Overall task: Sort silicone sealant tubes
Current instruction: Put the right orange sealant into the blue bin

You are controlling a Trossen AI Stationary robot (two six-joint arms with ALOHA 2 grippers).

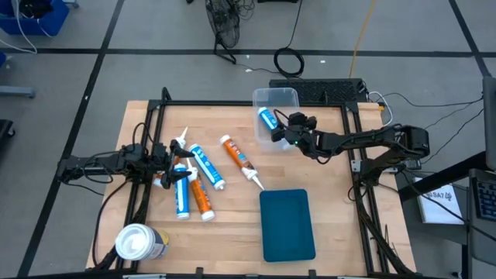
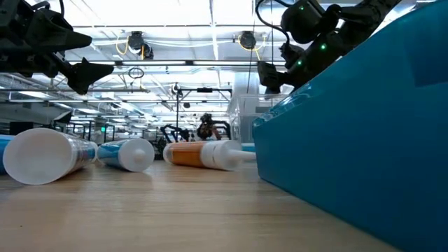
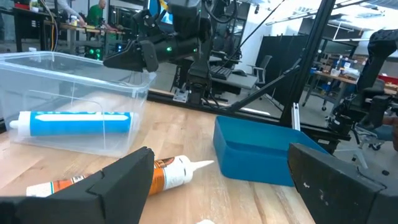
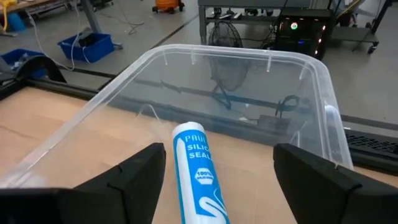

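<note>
Fingers of the right gripper (image 1: 280,130) stand apart above the clear plastic bin (image 1: 288,96), where one blue-and-white sealant tube (image 4: 199,177) lies loose on the bottom. Remaining slim tubes, blue-labelled (image 1: 207,167) and orange-labelled (image 1: 237,156), lie scattered on the wooden table (image 1: 333,201) near the left gripper (image 1: 172,155), whose fingers hang spread and empty. Beside them sits a shallow blue tray (image 1: 287,225).
</note>
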